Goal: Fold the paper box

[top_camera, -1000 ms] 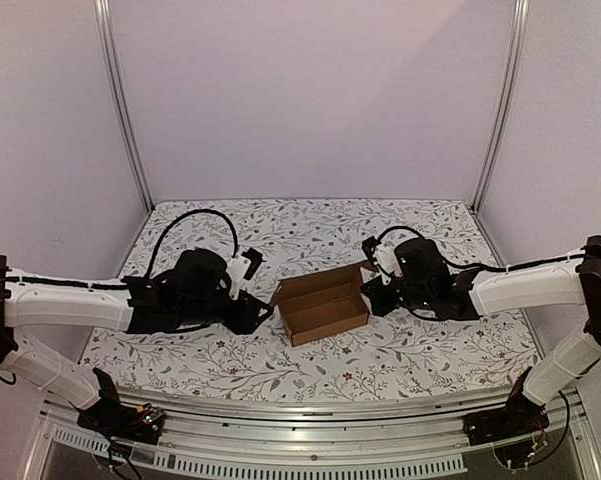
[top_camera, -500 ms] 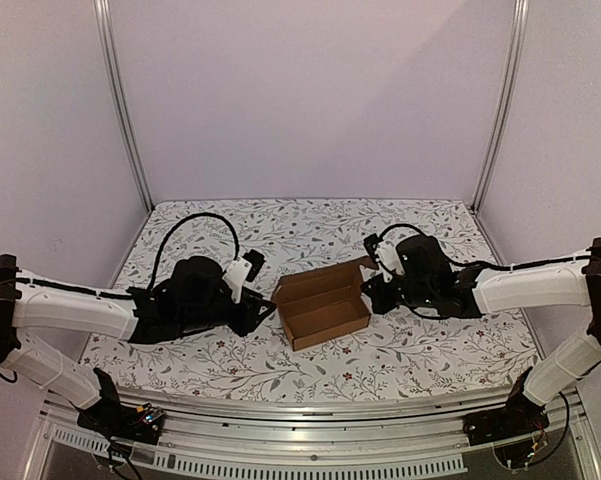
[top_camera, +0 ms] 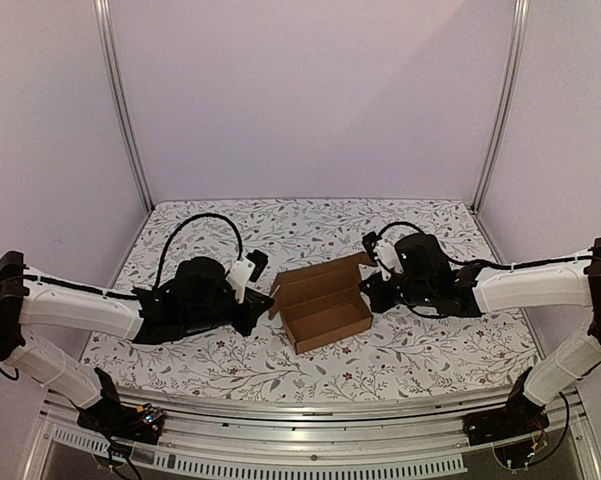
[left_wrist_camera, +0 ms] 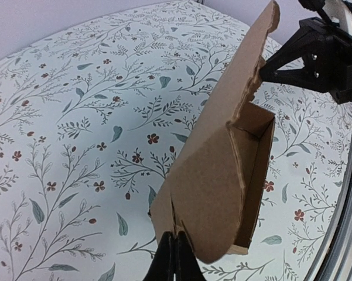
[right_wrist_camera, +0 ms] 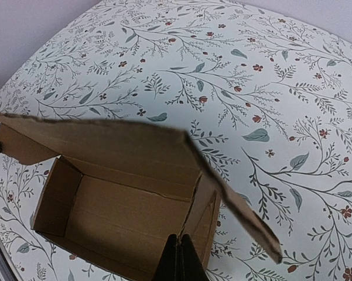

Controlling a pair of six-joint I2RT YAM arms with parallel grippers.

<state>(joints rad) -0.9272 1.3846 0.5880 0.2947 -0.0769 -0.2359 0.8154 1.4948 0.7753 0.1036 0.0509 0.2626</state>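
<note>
Two white-and-black arms reached in from either side toward the paper box (top_camera: 320, 303). It sat near the middle of the flower-printed surface (top_camera: 420, 350), its brown cardboard tray open and its lid (top_camera: 315, 275) standing up along the far side.

The left arm (top_camera: 80, 310) stretched low across the surface from the left. The left fingers (left_wrist_camera: 168, 263) were pressed together at the bottom edge of the box's left end flap, where a slit cuts the cardboard. Whether any cardboard was pinched between them could not be told. In the left wrist view the box appeared end-on, the flap in front and the tray's inside behind it. The lid rose past it toward the black wrist housing of the other arm.

The right arm (top_camera: 530, 285) came in from the right. The right fingers (right_wrist_camera: 173, 263) were likewise closed tight, their tips meeting the rim of the box's right end wall. Whether they clamped that wall could not be told either. From the right wrist camera, the lid hung tilted over the far side of the tray, one corner flap jutting toward the lens. In the overhead view the box rested on the surface between the two wrists.
</note>
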